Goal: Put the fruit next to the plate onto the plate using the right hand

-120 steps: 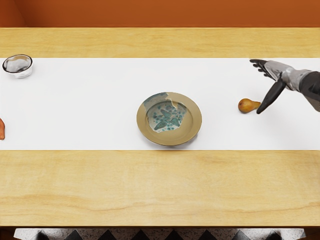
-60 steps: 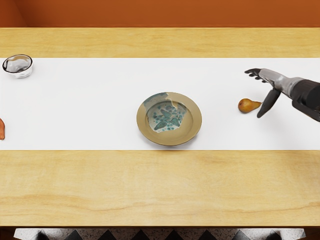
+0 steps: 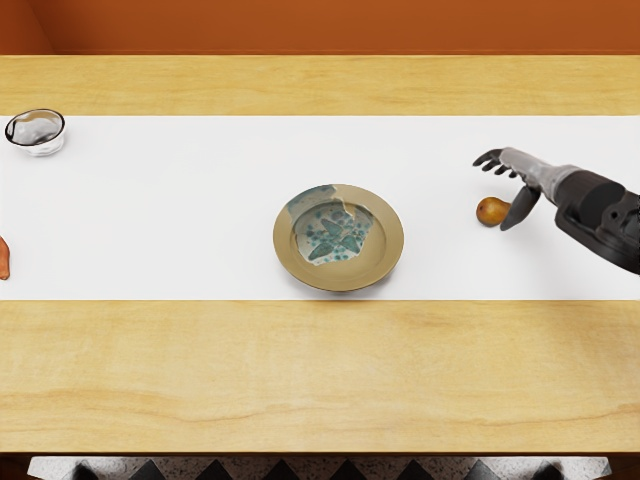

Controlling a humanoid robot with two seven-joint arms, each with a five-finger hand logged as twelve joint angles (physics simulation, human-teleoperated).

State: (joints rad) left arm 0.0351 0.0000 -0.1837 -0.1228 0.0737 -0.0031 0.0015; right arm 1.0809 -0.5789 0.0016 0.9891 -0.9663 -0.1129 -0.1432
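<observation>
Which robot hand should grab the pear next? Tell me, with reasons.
Right. The right robot hand hovers open just beside the pear, which lies right of the plate. The left arm is out of view.

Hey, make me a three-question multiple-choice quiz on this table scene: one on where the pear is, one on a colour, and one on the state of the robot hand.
1. Where is the pear relative to the plate?
A) on it
B) right of it in the picture, on the white cloth
C) left of it in the picture

2. What colour is the plate's rim?
A) olive-brown
B) bright blue
C) black

3. How is the right robot hand?
A) shut on the pear
B) open, fingers spread, beside the pear
C) fisted, holding nothing

Answers:
1 B, the pear lies on the cloth, apart from the plate.
2 A, the rim is olive-brown around a green-patterned centre.
3 B, the fingers are spread and nothing is grasped.
</observation>
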